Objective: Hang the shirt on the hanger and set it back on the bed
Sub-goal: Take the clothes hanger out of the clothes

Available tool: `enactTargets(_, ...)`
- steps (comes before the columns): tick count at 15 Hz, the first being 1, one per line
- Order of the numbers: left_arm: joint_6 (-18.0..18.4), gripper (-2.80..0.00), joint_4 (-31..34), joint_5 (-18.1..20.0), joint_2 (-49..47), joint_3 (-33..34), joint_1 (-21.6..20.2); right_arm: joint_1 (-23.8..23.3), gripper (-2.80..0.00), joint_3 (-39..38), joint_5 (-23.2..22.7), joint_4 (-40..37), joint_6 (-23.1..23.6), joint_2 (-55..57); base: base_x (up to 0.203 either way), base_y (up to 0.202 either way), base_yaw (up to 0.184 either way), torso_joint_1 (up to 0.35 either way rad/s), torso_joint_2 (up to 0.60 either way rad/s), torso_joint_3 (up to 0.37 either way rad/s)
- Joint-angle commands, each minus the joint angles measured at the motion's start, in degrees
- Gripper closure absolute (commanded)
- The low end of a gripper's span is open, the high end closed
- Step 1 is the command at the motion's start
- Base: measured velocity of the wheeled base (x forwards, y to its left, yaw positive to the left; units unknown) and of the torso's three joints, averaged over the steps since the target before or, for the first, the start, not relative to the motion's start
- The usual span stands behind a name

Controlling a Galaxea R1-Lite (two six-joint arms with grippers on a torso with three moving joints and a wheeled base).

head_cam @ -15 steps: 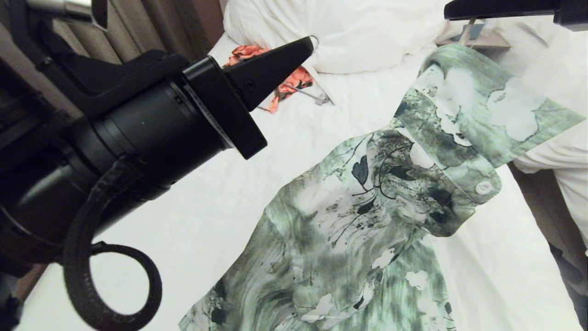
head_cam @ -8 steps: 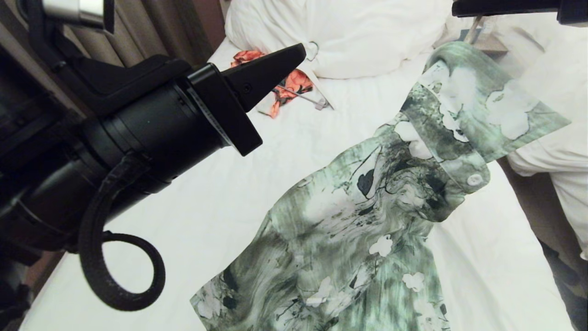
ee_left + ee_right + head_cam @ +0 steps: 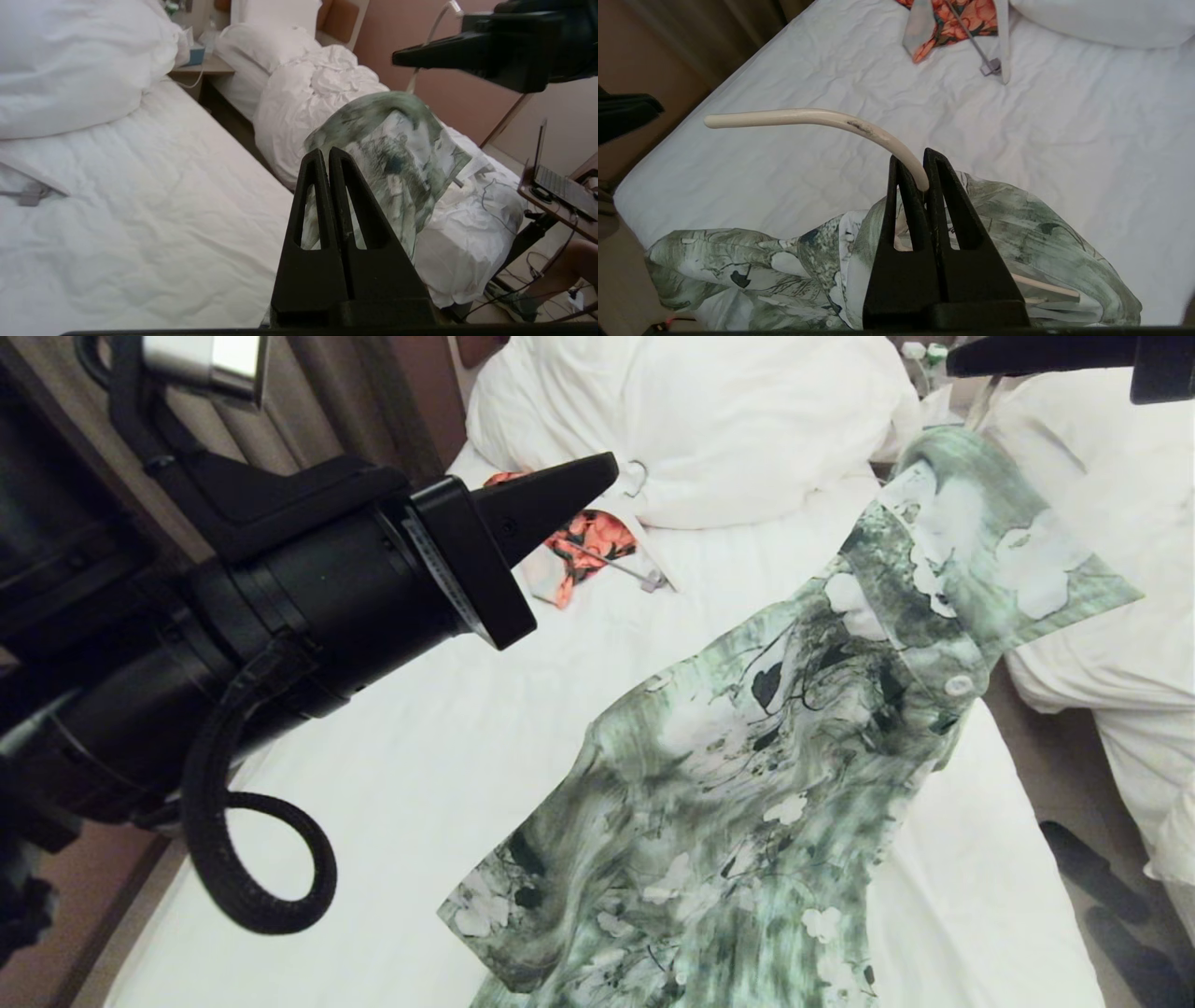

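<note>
Green-and-white fabric of the shirt (image 3: pixel 747 784) hangs in the air above the bed (image 3: pixel 420 784), draped over the cream wire hanger (image 3: pixel 817 119), with its lower part trailing toward the white sheet. In the right wrist view the right pincer (image 3: pixel 924 170) is clenched on the hanger just below its curved hook, the hook arching away from the black fingers and a thin piece of the hanger's wire showing beside the cloth beneath them. In the head view that pincer reaches in from the top right corner, above the shirt's collar.

The left pincer (image 3: pixel 597 476) sits high on the left of the head view, clenched with nothing between its fingers, pointing toward the head of the bed and well apart from the shirt. Its wrist view shows the two fingers pressed together, the shirt hanging beyond them.

At the head of the bed lies a bunched white duvet (image 3: pixel 709 420). Just beside it on the sheet lies an orange-and-black floral garment (image 3: pixel 588 537) with a thicker white hanger (image 3: pixel 644 537) touching it. To the right stands a neighbouring bed (image 3: pixel 1111 616) heaped with rumpled white bedding.
</note>
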State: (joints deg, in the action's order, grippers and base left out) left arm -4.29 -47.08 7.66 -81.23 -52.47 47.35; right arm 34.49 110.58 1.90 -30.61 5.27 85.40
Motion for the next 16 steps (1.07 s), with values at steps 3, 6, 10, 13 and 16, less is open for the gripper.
enactTargets(3, 0.16, 0.0, 0.06, 0.08, -0.16, -0.52, -0.5, -1.27, 0.0, 0.07, 0.03, 0.61, 1.3, -0.05, 0.0, 0.0, 0.0, 0.201, -0.57, -0.366)
enactTargets(6, 0.16, 0.0, 0.06, 0.08, -0.15, -0.61, -0.5, -1.44, 0.0, -0.1, 0.03, 5.48, 1.5, 0.21, 0.0, 0.0, 0.0, 0.242, -0.61, -0.38)
enactTargets(10, 0.1, 0.0, 0.06, 0.08, 0.1, -0.58, -0.5, -1.44, 0.0, 0.08, 0.03, 11.34, 2.75, 1.37, 0.0, 0.0, 0.0, 0.172, -0.43, -0.257)
enactTargets(13, 0.07, 0.0, -0.05, 0.08, 0.46, -0.61, -0.47, -1.44, 0.0, 0.07, 0.03, 11.98, 3.47, 2.14, 0.0, 0.0, 0.0, 0.152, -0.36, -0.215)
enactTargets(16, 0.07, 0.0, -0.03, 0.08, 0.72, -0.52, -0.5, -1.44, 0.0, 0.47, 0.03, 12.16, 3.74, 2.01, 0.0, 0.0, 0.0, 0.152, -0.34, -0.194)
